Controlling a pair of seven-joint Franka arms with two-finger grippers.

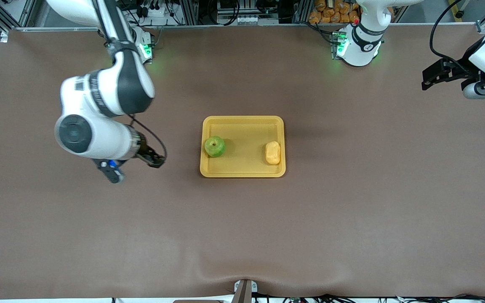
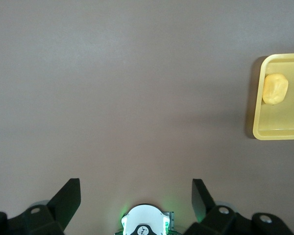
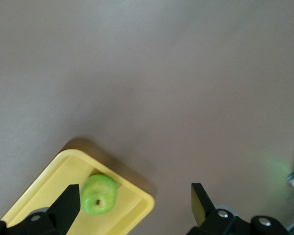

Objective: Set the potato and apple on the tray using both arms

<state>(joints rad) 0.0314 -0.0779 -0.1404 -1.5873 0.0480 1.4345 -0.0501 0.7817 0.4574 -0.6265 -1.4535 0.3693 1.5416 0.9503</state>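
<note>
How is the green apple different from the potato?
The apple is bright green and round, with a brown stem dimple; the potato is yellow-orange and oblong, close to the tray's colour. The apple lies toward the right arm's end of the tray, the potato toward the left arm's end. Both are small, lie inside the tray, and no claw touches them.
</note>
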